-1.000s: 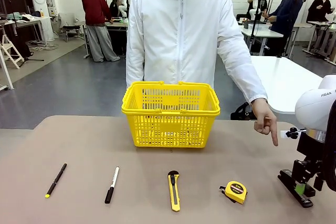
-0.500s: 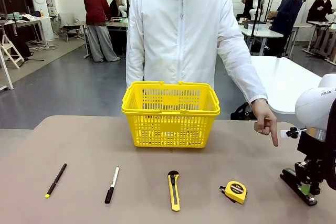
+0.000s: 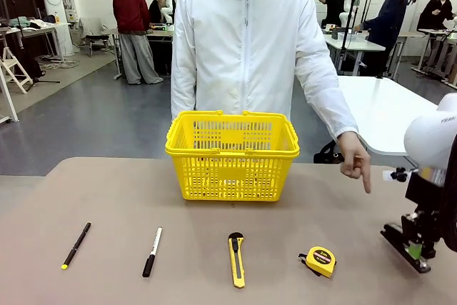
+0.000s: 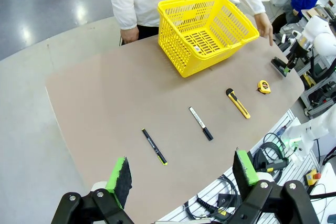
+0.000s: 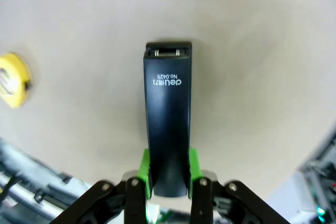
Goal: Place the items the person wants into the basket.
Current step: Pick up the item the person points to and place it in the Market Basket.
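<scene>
A yellow basket point(image 3: 232, 149) stands mid-table in front of the person in the white jacket. Nearer me lie a white marker with a black cap point(image 3: 151, 251) and a yellow-and-black tape measure point(image 3: 320, 261). The person's hand point(image 3: 355, 162) points a finger down over the table's right side. My right gripper point(image 3: 414, 250) is shut on a black stapler point(image 5: 168, 124), held just above the table at the right edge; the tape measure point(image 5: 11, 80) lies off to its side. My left gripper point(image 4: 182, 174) hangs open high above the table, off to the side of the basket point(image 4: 207, 30), marker point(image 4: 201, 123) and tape measure point(image 4: 264, 86).
A black pen with a yellow tip point(image 3: 76, 245) lies at the left and a yellow utility knife point(image 3: 236, 259) between marker and tape measure. Bare tabletop point(image 3: 107, 198) spreads left of the basket. Other people and tables stand farther back.
My right gripper has risen slightly with the stapler. The person's pointing hand has drifted a little to the left. The tools and basket have not moved.
</scene>
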`<state>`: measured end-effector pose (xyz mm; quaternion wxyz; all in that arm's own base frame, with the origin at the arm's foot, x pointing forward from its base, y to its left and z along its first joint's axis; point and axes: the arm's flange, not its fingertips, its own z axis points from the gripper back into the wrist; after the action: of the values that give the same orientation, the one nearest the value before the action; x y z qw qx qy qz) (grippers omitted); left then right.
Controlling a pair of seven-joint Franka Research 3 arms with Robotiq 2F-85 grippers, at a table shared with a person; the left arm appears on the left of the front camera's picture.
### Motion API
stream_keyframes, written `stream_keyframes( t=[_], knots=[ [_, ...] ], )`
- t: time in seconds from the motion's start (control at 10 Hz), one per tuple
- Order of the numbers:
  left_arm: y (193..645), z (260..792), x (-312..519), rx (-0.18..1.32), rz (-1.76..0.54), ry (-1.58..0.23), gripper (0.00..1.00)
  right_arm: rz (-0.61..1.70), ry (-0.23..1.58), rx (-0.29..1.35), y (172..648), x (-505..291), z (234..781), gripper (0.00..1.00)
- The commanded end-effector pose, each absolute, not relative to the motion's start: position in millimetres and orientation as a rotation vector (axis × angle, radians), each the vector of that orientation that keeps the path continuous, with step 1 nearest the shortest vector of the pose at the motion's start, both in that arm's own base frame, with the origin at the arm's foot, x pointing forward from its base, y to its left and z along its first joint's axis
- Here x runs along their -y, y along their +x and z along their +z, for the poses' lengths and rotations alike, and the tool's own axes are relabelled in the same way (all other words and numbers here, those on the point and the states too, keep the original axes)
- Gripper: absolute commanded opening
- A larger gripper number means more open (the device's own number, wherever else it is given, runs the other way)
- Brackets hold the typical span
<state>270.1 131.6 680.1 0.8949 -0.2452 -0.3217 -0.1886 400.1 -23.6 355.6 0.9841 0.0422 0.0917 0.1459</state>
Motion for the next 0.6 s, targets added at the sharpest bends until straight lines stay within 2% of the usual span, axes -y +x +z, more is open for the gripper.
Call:
stream_keyframes(
  t=[0.0,0.3,0.5],
  knots=[
    [269,681,-133,0.668,-0.408,-0.51,1.0,0.329,0.142,-0.12,395,13,444,0.14],
    [269,681,-133,0.668,-0.408,-0.51,1.0,0.351,0.188,-0.088,425,3,576,0.14],
    [269,681,-133,0.668,-0.408,-0.51,1.0,0.433,0.208,-0.083,443,-30,636,0.14]
  ],
)
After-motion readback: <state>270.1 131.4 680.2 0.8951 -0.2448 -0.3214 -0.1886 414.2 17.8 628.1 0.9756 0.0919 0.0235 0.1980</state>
